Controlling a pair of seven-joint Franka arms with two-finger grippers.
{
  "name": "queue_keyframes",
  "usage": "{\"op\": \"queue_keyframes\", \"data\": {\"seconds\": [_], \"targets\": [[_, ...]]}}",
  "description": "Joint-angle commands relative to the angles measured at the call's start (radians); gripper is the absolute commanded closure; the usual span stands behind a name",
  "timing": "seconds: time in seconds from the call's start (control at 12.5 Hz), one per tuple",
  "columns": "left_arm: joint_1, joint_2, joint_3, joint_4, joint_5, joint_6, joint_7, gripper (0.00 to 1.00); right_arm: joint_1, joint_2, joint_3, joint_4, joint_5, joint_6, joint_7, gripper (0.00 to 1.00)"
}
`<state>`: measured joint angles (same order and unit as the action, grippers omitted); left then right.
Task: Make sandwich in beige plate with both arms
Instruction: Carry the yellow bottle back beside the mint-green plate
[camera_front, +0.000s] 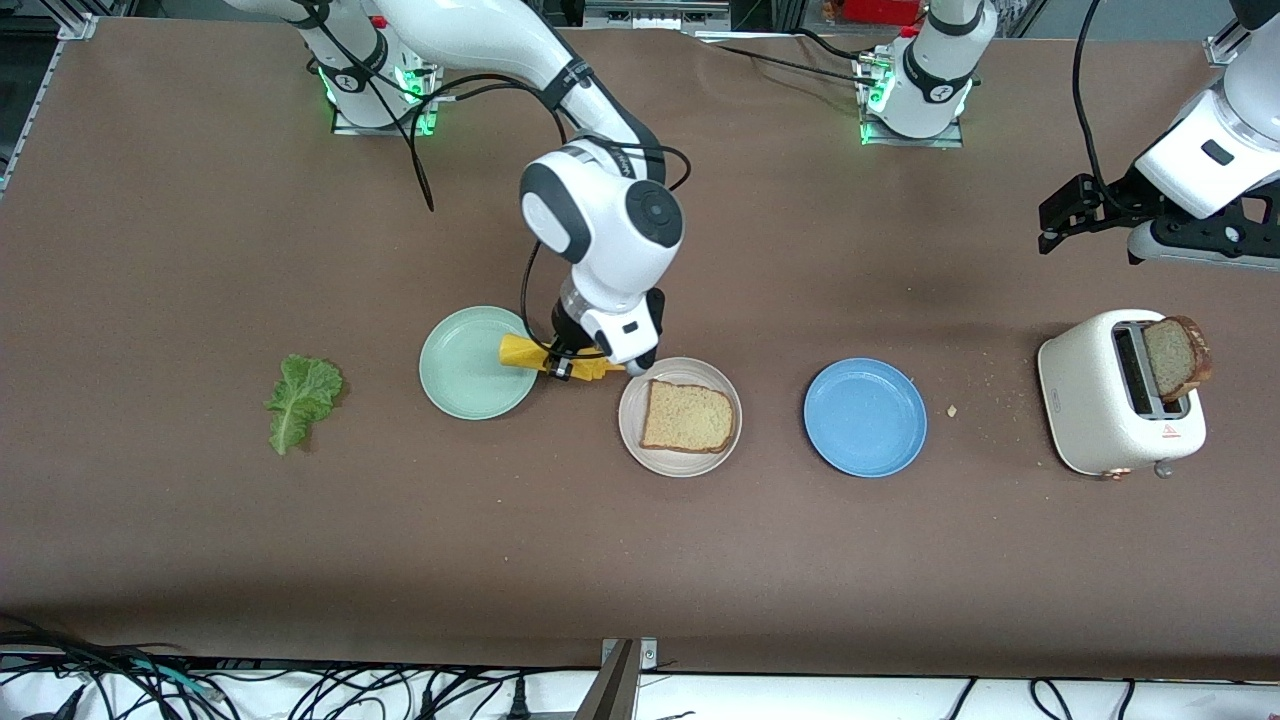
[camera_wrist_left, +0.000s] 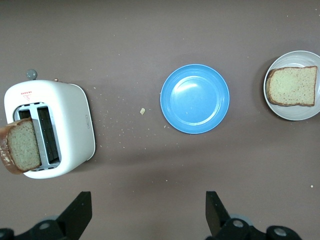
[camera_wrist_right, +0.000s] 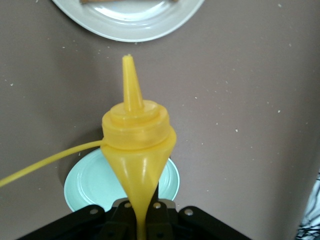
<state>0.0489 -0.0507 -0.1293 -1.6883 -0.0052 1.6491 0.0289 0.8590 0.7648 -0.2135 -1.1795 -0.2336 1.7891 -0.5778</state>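
lettuce leaf (camera_front: 303, 400): lies flat on the table, well off from the beige plate toward the right arm's end; not yet used; its long axis runs nearer-to-farther from the front camera.
mint-green plate (camera_front: 470, 375): just beside the beige plate, toward the right arm's end; bare.
right gripper (camera_front: 566, 358): clenched on a yellow squeeze bottle (camera_front: 545, 358), held in the air over the gap between the mint-green plate and the beige plate.
bottle axis: lies nearly level; its nozzle (camera_wrist_right: 131, 80) points at the beige plate.
beige plate (camera_front: 634, 440): holds one bread slice (camera_front: 686, 416), flat, with no sauce or filling seen on it.
blue plate (camera_front: 865, 417): beside the beige plate, toward the left arm's end; bare.
toaster (camera_front: 1110, 405): well off from the beige plate at the left arm's end; the second slice (camera_front: 1176, 357) stands in its slot.
left gripper (camera_front: 1075, 210): released, waiting in the air near the toaster.
progress: early, judging by the layout; only the base slice is placed. sauce, lettuce and top slice are left.
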Motion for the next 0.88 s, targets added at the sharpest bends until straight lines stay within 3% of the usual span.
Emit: {"op": "queue_keyframes", "data": {"seconds": [0.0, 0.48, 0.8], "targets": [[0.008, -0.005, -0.004, -0.004, -0.013, -0.008, 0.000, 0.00, -0.069, -0.065, 0.016, -0.006, 0.132, -0.011, -0.066, 0.97], [0.006, 0.002, -0.006, -0.008, -0.013, -0.008, -0.001, 0.00, -0.320, -0.248, 0.066, -0.175, 0.537, 0.016, -0.247, 0.97], [0.005, 0.028, -0.013, -0.008, -0.013, -0.008, -0.012, 0.00, -0.457, -0.297, 0.066, -0.274, 0.824, 0.006, -0.472, 0.97]]}}
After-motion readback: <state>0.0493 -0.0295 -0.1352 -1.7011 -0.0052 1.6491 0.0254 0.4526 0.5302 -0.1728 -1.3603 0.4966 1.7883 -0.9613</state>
